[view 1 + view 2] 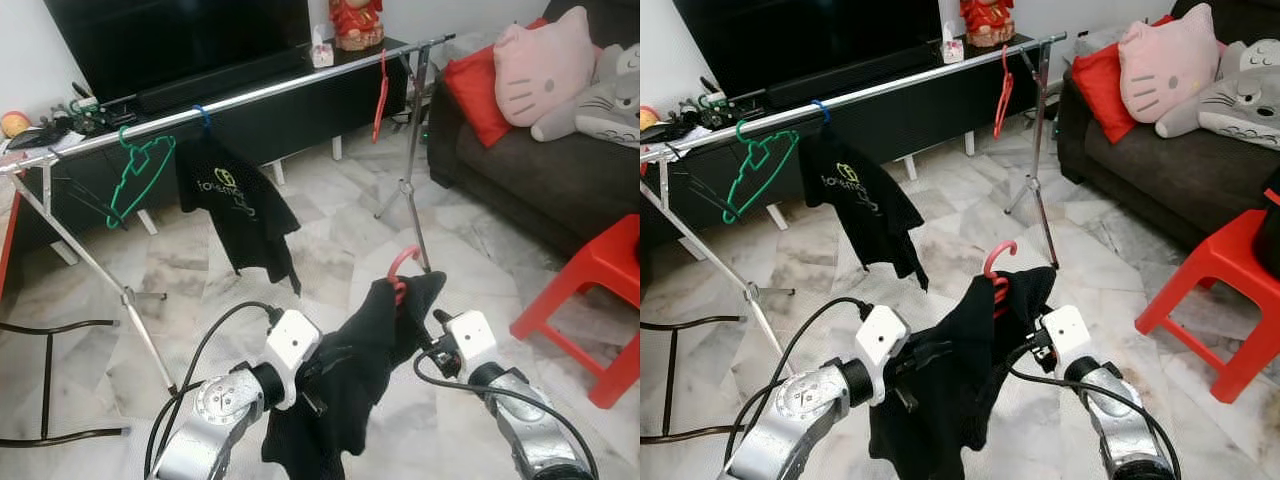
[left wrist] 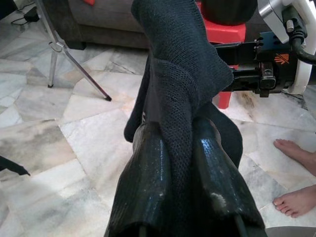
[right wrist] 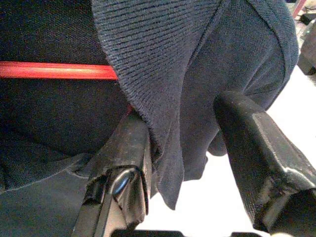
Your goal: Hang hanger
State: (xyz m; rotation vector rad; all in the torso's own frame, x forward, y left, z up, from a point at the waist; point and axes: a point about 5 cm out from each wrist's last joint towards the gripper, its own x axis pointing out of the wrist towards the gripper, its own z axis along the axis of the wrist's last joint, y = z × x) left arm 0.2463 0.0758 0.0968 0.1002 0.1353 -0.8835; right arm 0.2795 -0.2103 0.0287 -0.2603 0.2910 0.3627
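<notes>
Left gripper (image 2: 180, 148) pinches black garment (image 1: 345, 385); right gripper (image 3: 197, 148), parted, straddles its edge.

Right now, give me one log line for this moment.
left claw: shut on black knit garment | right claw: open, at garment | red plastic hanger: inside garment | silver clothes rail: ahead, not reached

Red stool (image 1: 603, 293), sofa (image 1: 540, 170) w/ plushies (image 1: 543, 68)

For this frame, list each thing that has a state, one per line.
Black garment: on a red hanger, held between both arms, not on the rail.
Red hanger: hook up, unhung.
Left pincer: shut on black garment.
Right pincer: open around cloth.
Green hanger: hung, bare.
Black T-shirt: hung on the rail.
</notes>
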